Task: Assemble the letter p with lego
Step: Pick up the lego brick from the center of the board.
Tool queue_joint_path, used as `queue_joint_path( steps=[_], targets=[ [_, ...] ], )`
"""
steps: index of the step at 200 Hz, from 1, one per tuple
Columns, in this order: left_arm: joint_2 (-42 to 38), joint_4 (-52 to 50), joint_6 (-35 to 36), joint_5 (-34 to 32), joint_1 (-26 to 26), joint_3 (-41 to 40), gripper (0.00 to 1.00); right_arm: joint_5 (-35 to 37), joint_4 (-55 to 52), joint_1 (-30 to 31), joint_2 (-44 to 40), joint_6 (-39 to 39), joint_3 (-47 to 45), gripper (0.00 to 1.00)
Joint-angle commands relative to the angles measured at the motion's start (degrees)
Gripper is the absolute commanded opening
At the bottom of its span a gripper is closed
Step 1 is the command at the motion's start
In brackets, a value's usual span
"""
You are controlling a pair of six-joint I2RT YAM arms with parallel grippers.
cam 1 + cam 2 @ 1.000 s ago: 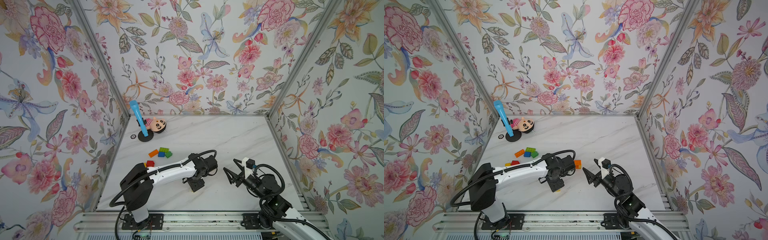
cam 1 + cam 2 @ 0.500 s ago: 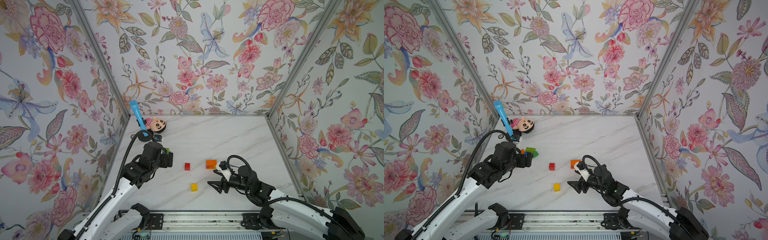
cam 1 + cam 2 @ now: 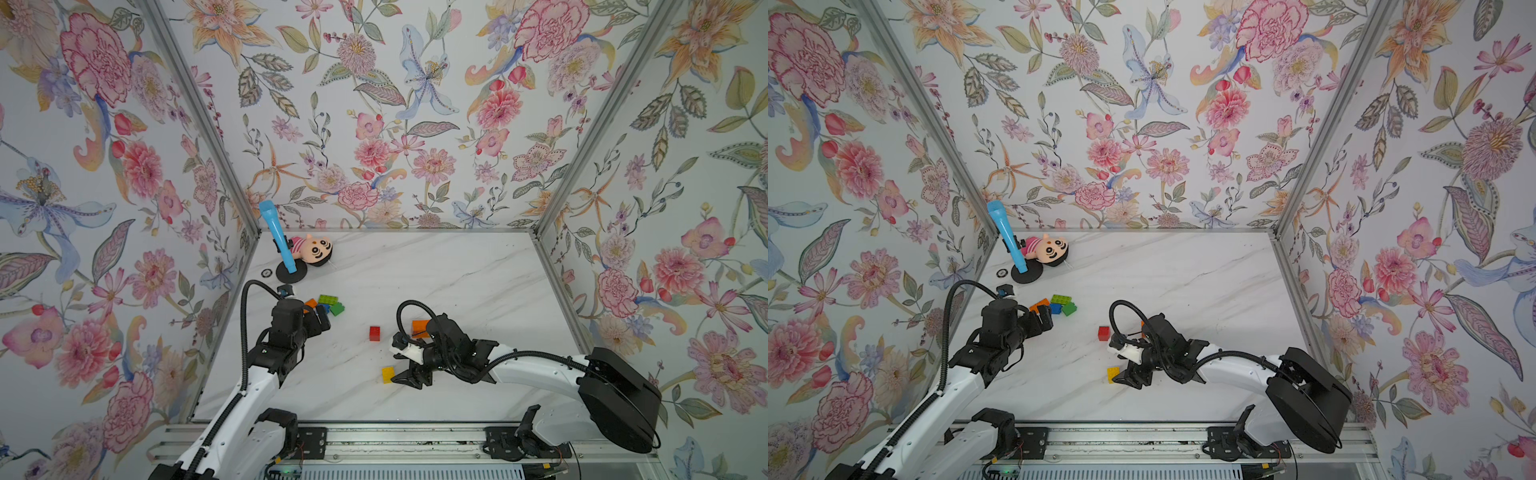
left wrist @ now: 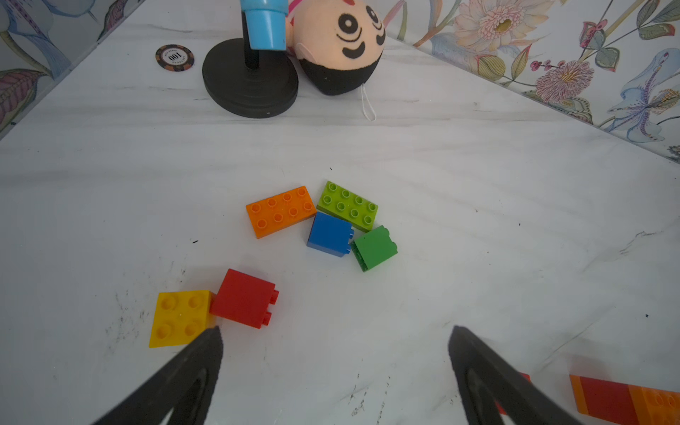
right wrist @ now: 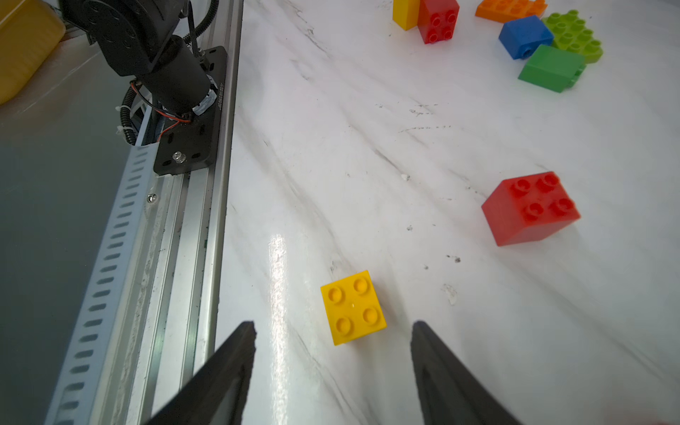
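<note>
near the front of the table (image 3: 457, 399), the right gripper (image 5: 334, 326) gapes empty, the yellow brick (image 5: 353, 307) just ahead of its jaws. advance until both fingers flank it squarely, then close. the left gripper (image 4: 335, 330), wide open and empty, faces the pile (image 4: 329, 233).

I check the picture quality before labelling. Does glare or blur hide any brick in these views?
Right wrist view: a bright glare streak lies on the table beside the yellow brick, not over it. Left wrist view: even light, the red brick and its neighbours sharp. Both top views: soft even light, faint shadows, no glare.
</note>
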Motion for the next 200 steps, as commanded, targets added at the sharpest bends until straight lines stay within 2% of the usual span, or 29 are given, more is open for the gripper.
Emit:
queue_joint_path(
  steps=[1, 36, 52, 74, 119, 141, 152, 172, 200],
  targets=[
    [0.31, 5.47, -1.44, 2.23, 1.40, -2.22, 0.99, -1.71, -5.37, 0.89, 3.50, -7.05, 2.83, 0.64],
    [-0.12, 6.69, -0.96, 2.07, 2.63, -4.35, 0.99, -1.60, -7.18, 2.10, 8.29, -9.69, 5.36, 0.57],
    [-0.03, 7.27, -0.58, 2.08, 2.98, -4.88, 0.99, -0.91, -7.88, 2.47, 10.31, -10.27, 6.50, 0.49],
    [0.58, 7.66, -0.29, 2.33, 3.34, -5.13, 0.99, 1.80, -7.42, 3.21, 11.75, -10.85, 7.12, 0.44],
    [1.24, 8.36, -0.07, 2.81, 3.68, -5.52, 0.99, 4.01, -5.99, 3.39, 10.84, -11.44, 6.02, 0.46],
    [1.43, 8.49, 0.01, 2.94, 3.81, -5.58, 0.99, 6.13, -6.39, 3.78, 10.45, -11.84, 5.41, 0.60],
    [1.46, 8.52, 0.01, 2.94, 3.81, -5.61, 0.99, 6.53, -6.16, 3.86, 10.09, -12.17, 4.89, 0.63],
    [1.37, 8.74, 0.10, 3.12, 3.92, -5.80, 0.99, 6.78, -5.23, 3.83, 10.13, -12.19, 4.38, 0.60],
    [1.31, 8.67, 0.19, 3.36, 3.89, -5.79, 0.99, 6.28, -5.61, 3.81, 10.78, -12.30, 5.18, 0.51]
  ],
)
